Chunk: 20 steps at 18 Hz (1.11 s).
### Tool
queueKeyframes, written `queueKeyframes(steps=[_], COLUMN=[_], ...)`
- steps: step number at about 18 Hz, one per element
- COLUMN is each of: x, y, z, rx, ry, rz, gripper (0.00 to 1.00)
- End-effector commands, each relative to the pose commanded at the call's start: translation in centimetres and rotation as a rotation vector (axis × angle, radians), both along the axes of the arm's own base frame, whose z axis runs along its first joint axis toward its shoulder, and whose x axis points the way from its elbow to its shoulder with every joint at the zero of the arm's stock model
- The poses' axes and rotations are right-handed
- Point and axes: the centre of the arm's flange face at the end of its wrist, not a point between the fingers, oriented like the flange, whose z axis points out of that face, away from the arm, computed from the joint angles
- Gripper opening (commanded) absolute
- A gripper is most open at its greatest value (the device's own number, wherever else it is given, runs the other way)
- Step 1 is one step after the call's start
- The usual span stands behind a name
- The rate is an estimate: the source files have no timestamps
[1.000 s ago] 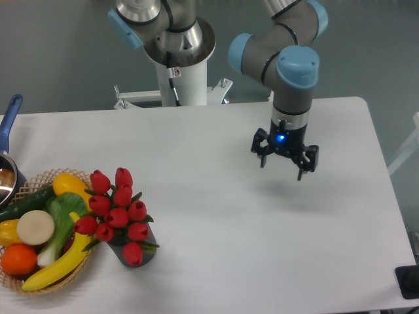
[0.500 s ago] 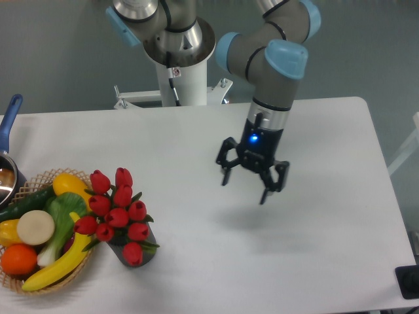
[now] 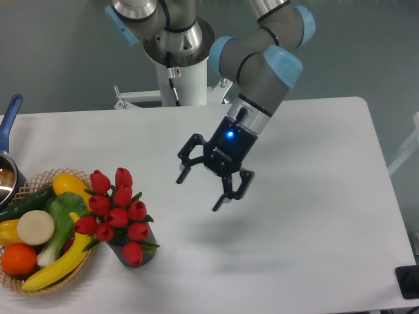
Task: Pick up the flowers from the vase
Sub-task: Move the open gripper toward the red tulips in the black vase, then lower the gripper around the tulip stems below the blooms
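The flowers point(image 3: 118, 212), a bunch of red tulips with green leaves, stand in the vase point(image 3: 139, 254), a short dark cylinder mostly hidden under them, at the front left of the white table. My gripper point(image 3: 200, 193) is open and empty. It hangs above the table, tilted, to the right of the flowers and a little farther back, apart from them.
A wicker basket point(image 3: 65, 278) with toy fruit and vegetables sits right beside the vase on its left. A pot with a blue handle point(image 3: 9, 124) is at the left edge. A black object point(image 3: 409, 281) lies at the front right corner.
My gripper has moved left and toward the front across the table, closer to the flowers, and has tilted. It has stayed open. The flowers and the vase have not moved.
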Motion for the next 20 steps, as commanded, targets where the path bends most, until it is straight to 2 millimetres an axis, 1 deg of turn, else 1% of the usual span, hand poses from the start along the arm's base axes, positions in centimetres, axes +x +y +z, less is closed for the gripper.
queueKeyframes(steps=[2, 3, 6, 8, 9, 11, 14, 15, 18, 20], x=[1.2, 1.6, 2.6, 2.7, 3.1, 3.2, 4.0, 4.6, 5.6, 5.8], y=[1.0, 1.6, 2.6, 3.0, 3.5, 3.9, 4.4, 4.7, 5.4, 5.7], z=[-0.2, -0.8, -1.8, -2.1, -2.0, -1.8, -2.1, -2.1, -2.3, -2.6], rx=[0.023, 0.022, 0.012, 0.010, 0.012, 0.015, 0.012, 0.012, 0.009, -0.001], ry=[-0.029, -0.041, -0.059, -0.062, -0.058, -0.054, -0.060, -0.062, -0.069, -0.090], rz=[-0.035, -0.049, -0.074, -0.082, -0.094, -0.100, -0.116, -0.128, -0.146, -0.140], gripper=[1.00, 1.00, 1.00, 1.00, 1.00, 1.00, 1.00, 1.00, 1.00, 1.00])
